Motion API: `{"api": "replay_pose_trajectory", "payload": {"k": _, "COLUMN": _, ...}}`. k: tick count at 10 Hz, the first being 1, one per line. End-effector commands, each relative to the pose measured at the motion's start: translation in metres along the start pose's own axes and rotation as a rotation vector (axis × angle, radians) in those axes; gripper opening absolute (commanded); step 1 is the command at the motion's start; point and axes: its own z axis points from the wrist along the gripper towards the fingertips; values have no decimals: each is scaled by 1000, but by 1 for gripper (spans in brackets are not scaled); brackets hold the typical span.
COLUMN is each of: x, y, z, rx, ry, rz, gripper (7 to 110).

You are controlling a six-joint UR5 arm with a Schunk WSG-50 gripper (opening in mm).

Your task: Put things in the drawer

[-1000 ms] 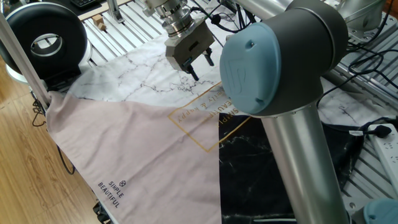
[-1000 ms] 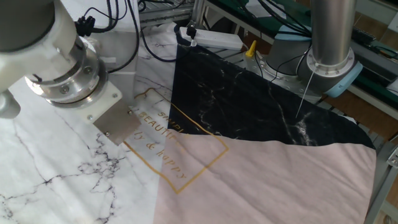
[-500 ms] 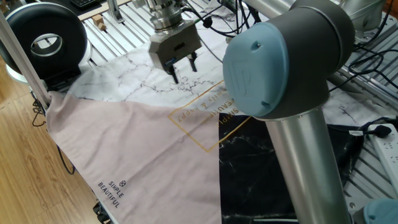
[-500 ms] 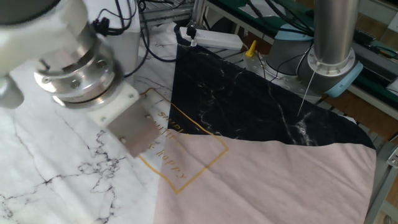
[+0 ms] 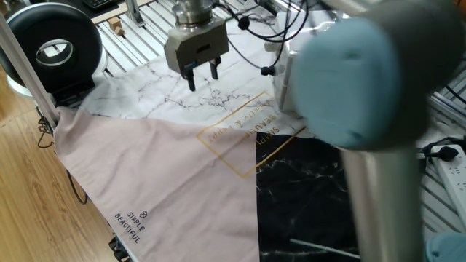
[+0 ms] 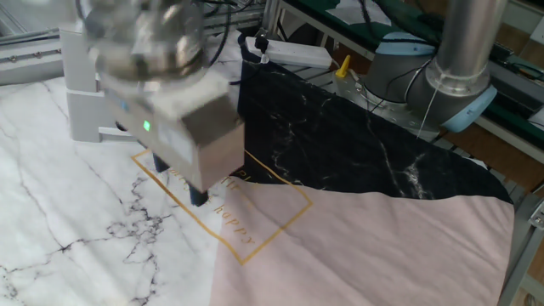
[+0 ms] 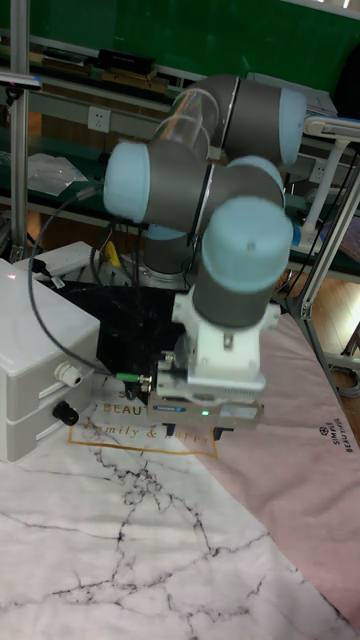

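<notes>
The pincer [image 5: 203,74] hangs just above the bench, its two dark fingers [image 5: 191,78] apart and holding nothing. Under it lies one cloth [image 5: 167,167] in white marble, pink and black panels (gold lettering at the middle). One white cabinet [image 7: 35,370] stands beside it, drawer [image 7: 45,420] pushed in, one dark knob [image 7: 67,413]. A small wooden block shows beyond the cloth. A black round device [image 5: 51,47] sits at the far corner.

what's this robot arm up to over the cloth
A single arm holds its hand just above the white marbled part of the cloth, beside the gold lettering. The fingers point down, slightly apart, with nothing visible between them. The white cabinet sits at the cloth's edge with its drawer shut, dark knob facing out. A small wooden block shows beyond the cloth, and nothing has gone into the drawer so far as the views show.
</notes>
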Motion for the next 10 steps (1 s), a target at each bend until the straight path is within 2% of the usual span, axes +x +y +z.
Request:
{"api": "replay_pose_trajectory", "payload": {"k": 1, "x": -31, "y": 15, "z": -29, "rx": -79, "ry": -313, "rz": -13, "gripper": 22}}
{"api": "replay_pose_trajectory", "payload": {"k": 2, "x": -34, "y": 15, "z": -33, "rx": -77, "ry": -381, "rz": -16, "gripper": 22}}
{"api": "replay_pose_trajectory", "payload": {"k": 3, "x": -31, "y": 5, "z": -33, "rx": -43, "ry": -402, "rz": -13, "gripper": 22}}
{"api": "replay_pose_trajectory", "payload": {"k": 4, "x": -28, "y": -13, "z": -28, "rx": -4, "ry": -391, "rz": -36, "gripper": 22}}
{"api": "replay_pose_trajectory", "payload": {"k": 6, "x": -24, "y": -43, "z": -9, "rx": 3, "ry": -343, "rz": -83, "gripper": 22}}
{"api": "replay_pose_trajectory", "payload": {"k": 7, "x": -29, "y": -57, "z": -1, "rx": 25, "ry": -360, "rz": -95, "gripper": 22}}
{"api": "replay_pose_trajectory", "payload": {"k": 8, "x": -29, "y": -63, "z": 2, "rx": 53, "ry": -373, "rz": -82, "gripper": 22}}
{"api": "replay_pose_trajectory", "payload": {"k": 9, "x": -30, "y": -51, "z": 3, "rx": 33, "ry": -390, "rz": -63, "gripper": 7}}
{"api": "replay_pose_trajectory", "payload": {"k": 10, "x": -29, "y": -41, "z": 6, "rx": 11, "ry": -393, "rz": -49, "gripper": 7}}
